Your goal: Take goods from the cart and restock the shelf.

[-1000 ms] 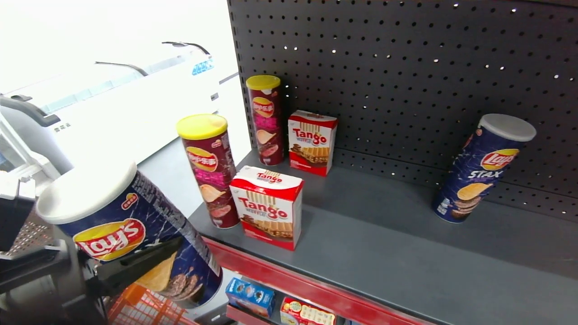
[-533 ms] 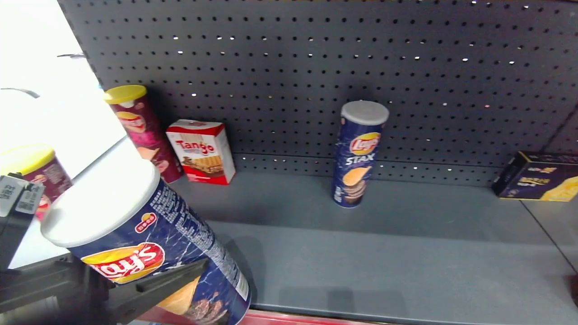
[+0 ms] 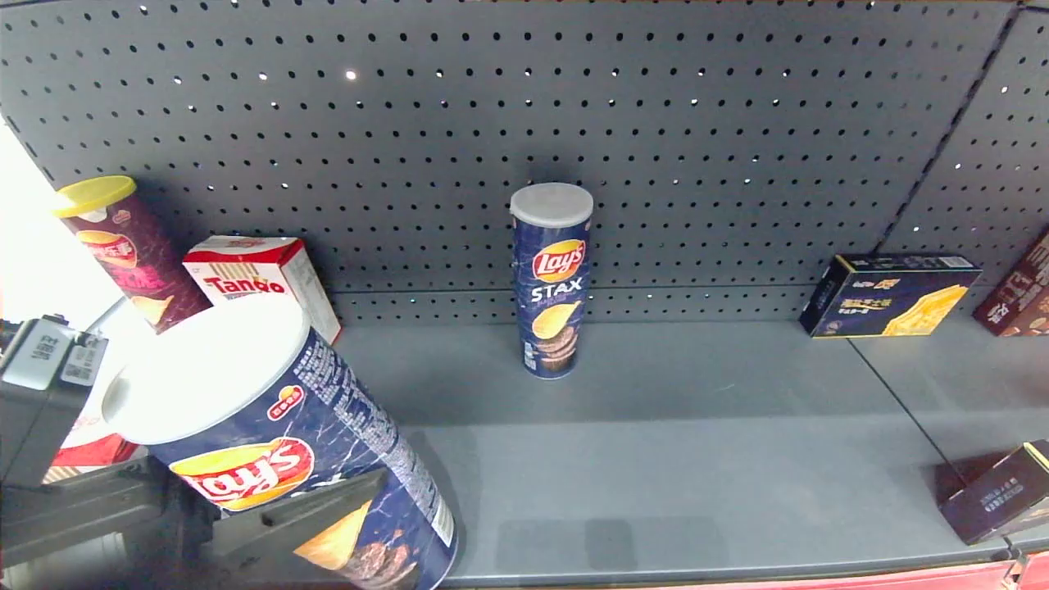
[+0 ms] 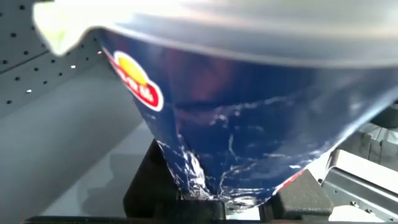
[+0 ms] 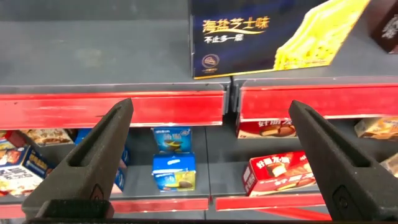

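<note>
- Fingers [image 3: 295,508] of the left gripper [image 4: 221,198] are pressed on the held blue chips can [image 3: 279,426], one dark finger lying across its front side.
- This can is tilted, with its white lid up and toward the robot's left. It is over the front left part of the grey shelf [image 3: 672,467]; I cannot tell if its bottom touches the board.
- Right gripper [image 5: 211,168] has its two dark fingers spread wide with nothing between them. It is in front of the red shelf edge [image 5: 161,106], below a dark blue box [image 5: 267,37].
- A second blue chips can [image 3: 551,279] stands upright at the back of the shelf, just beside the pegboard wall [image 3: 492,98], well apart from the held one.
- On the left at the back, a maroon can with a yellow lid [image 3: 123,246] and a red and white wafer box [image 3: 262,274] stand next to each other.
- On the right, the dark blue box leans at the back and a dark box [image 3: 996,492] lies near the front edge.
</note>
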